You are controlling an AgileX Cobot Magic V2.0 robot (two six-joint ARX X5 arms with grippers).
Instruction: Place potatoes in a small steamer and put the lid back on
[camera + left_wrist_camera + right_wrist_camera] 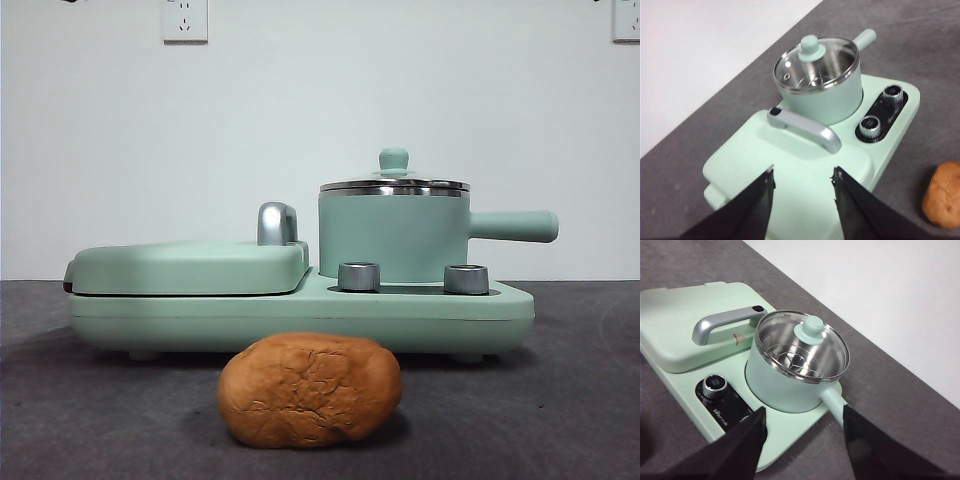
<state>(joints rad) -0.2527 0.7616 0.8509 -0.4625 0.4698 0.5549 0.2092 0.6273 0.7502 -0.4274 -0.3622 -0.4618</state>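
Right now nothing is in hand: my left claw (803,182) hangs with its jaws partly open and empty above the flat griddle cover (790,170), and my right claw (805,421) is likewise partly open and empty, looking down on the steamer (782,385) from the handle side. In the front view the potato (310,389) lies on the dark tabletop (560,400) at lower centre of the frame, in front of the green cooker base (300,318) and apart from it. The steamer sits right of centre on that base with the glass lid (394,183) closed on its rim, knob (394,159) up. So I judge the first step is lifting the lid, and the right claw looks better placed for it. I'd centre the jaws on the knob, come straight down, close only on the knob, and lift vertically so the metal rim doesn't drag the pot. I'd park the lid on bare tabletop, well clear of the potato. The potato looks nearly as wide as the pot, so I'd grip it across its short side and lower it in level.
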